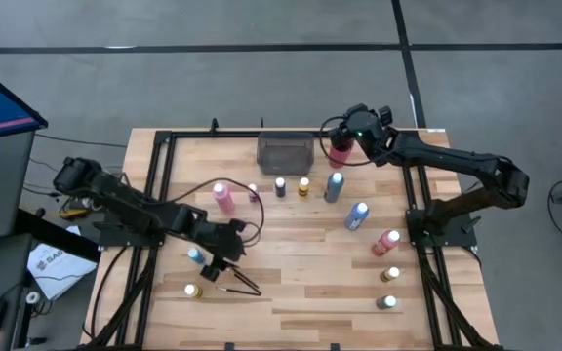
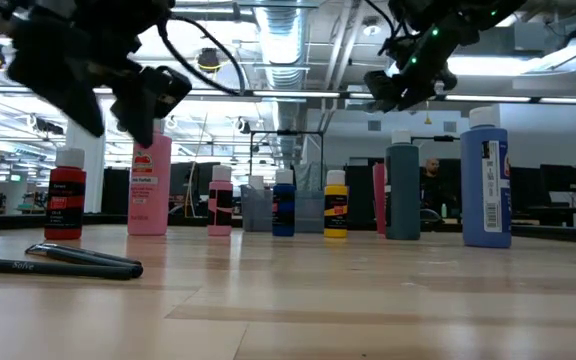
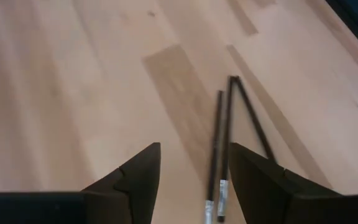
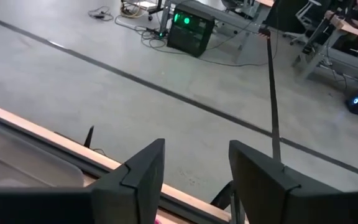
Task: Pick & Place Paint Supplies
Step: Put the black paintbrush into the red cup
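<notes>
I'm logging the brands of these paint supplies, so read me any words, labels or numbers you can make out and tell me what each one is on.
No text here reads with certainty.
Brush on the table: pale lettering on the handle, too blurred to read.
Blue bottle: white label with a barcode, print too small.
Red bottle: label too small.
Pink bottle: label blurred.
Paper on the floor: dark print, unreadable.

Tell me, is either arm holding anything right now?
No. The left tool hangs open over the brushes; the right tool is open and empty near the red cup.
</notes>
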Available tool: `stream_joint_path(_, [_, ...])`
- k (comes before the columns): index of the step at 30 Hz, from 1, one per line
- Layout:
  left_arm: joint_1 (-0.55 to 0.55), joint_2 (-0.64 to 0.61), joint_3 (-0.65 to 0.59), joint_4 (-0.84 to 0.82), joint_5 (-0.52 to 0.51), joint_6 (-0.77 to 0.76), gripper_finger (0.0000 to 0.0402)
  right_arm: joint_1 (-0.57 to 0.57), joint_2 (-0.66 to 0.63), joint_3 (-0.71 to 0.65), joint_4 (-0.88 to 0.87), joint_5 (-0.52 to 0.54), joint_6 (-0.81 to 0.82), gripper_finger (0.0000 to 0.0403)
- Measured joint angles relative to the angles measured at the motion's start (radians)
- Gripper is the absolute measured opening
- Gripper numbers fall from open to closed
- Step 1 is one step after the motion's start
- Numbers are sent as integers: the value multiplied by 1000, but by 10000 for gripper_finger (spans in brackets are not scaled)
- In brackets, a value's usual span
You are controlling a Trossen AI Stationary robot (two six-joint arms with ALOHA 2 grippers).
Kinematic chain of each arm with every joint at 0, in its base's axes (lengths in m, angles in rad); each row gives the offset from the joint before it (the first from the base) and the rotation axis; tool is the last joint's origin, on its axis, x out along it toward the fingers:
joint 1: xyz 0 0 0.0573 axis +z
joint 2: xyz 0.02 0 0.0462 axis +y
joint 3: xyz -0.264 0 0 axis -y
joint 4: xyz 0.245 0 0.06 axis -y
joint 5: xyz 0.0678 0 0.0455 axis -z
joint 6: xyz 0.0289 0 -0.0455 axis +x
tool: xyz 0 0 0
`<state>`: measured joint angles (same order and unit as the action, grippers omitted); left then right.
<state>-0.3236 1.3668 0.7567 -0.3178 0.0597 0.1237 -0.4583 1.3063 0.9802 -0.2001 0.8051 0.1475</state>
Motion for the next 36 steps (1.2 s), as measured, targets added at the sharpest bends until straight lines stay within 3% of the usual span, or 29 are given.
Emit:
stream_joint_path(11, [-29,84,0,52,24,30,210,-1,-11,0,-1,-1,-1,173])
stream_joint_path(22, [-29,163,-1,78,44,56,212,-1,-11,0,-1,-3,-27,172])
stream_joint_path(36, [-44,161,-141,182,45,132,212,-1,-11,0,-1,-3,-24,172])
